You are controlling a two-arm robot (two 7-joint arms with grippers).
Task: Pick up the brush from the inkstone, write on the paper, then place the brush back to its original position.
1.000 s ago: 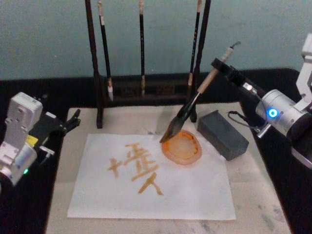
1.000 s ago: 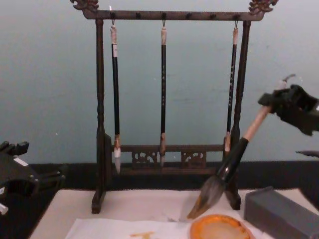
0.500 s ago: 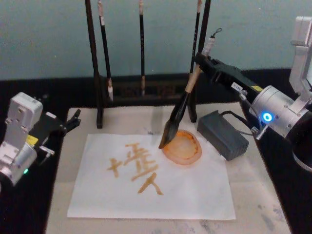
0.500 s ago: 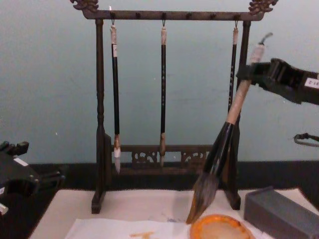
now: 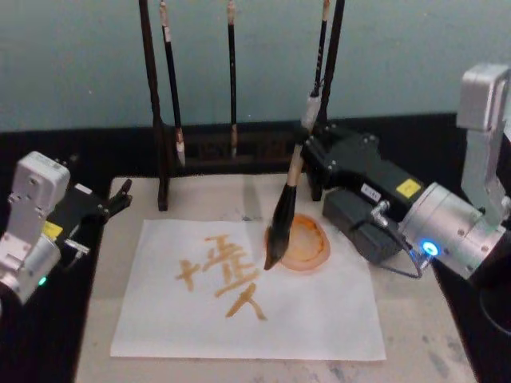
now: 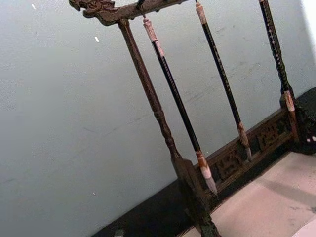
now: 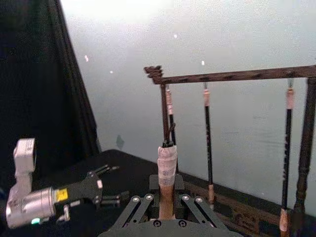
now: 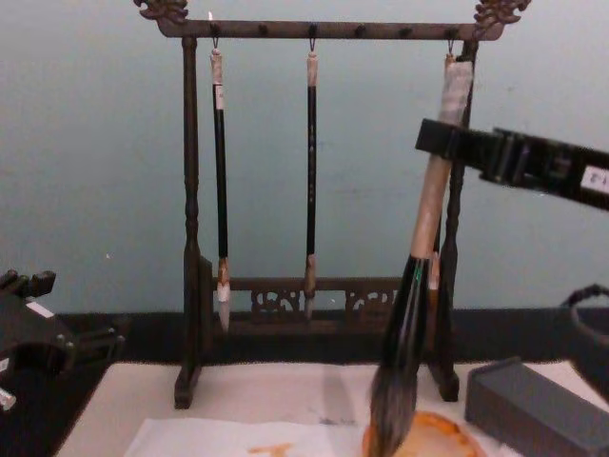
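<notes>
My right gripper (image 5: 306,147) is shut on the pale upper handle of the brush (image 5: 283,209), which stands almost upright. Its dark tuft (image 8: 390,405) hangs at the left rim of the orange inkstone (image 5: 307,244), with the tip over the edge of the paper (image 5: 319,311). I cannot tell whether the tip touches. The paper bears several orange strokes (image 5: 227,275). In the right wrist view the fingers (image 7: 143,203) clamp the handle below the brush's taped top (image 7: 167,165). My left gripper (image 5: 120,195) rests open at the table's left edge, away from the paper.
A dark wooden stand (image 5: 156,120) with three thin hanging brushes (image 8: 311,171) rises at the back of the off-white mat (image 5: 415,335). A dark grey block (image 8: 533,405) lies right of the inkstone, under my right arm.
My right gripper has swung left and toward me, tipping the brush from a slant to nearly upright. The tuft has slid from the inkstone's far rim to its left side by the paper.
</notes>
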